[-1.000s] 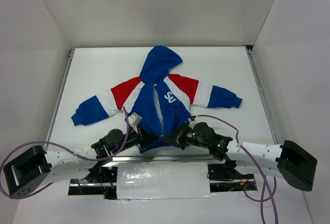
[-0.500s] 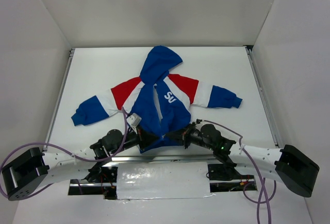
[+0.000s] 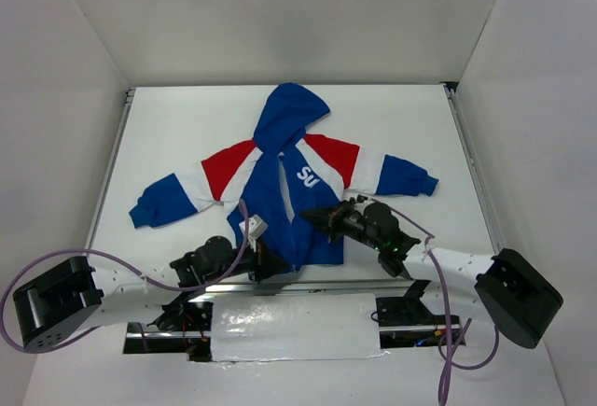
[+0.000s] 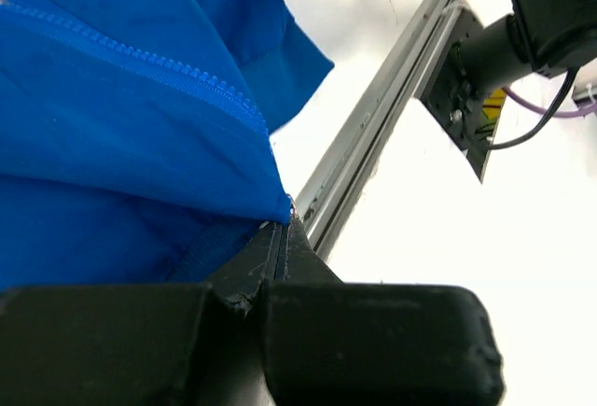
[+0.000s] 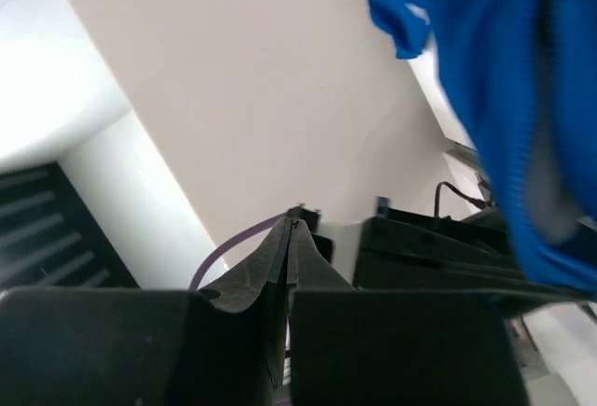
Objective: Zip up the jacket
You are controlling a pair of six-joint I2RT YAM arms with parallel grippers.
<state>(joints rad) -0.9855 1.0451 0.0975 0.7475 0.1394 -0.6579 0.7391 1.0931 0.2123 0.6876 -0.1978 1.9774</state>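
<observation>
Fingers (image 4: 244, 266) of the left gripper (image 4: 283, 229) are clamped flat together on the bottom hem corner of the small royal-blue fabric jacket (image 4: 112, 135) with a hood and red and white sleeve bands, right at the foot of its blue zipper teeth (image 4: 140, 56). The right gripper (image 3: 319, 217) is pinched tight too, partway up the front opening. Whether it has the slider between its tips cannot be told, since its wrist view shows only blurred blue cloth off to one side. The jacket lies front up, spread across the middle of the white tabletop (image 3: 420, 126), hood away from the arms, hem beside the metal rail (image 4: 373, 135) at the near edge. The hold on the hem looks thin. If it slips, a pull up the zip would likely drag the whole garment along instead of closing it. Tips that hold cloth rather than slider would only bunch the front, and loose fabric could jam the teeth. The left arm's purple cable (image 3: 244, 219) loops over the front near the hem, close to the zip line, and both wrists crowd that same end.
</observation>
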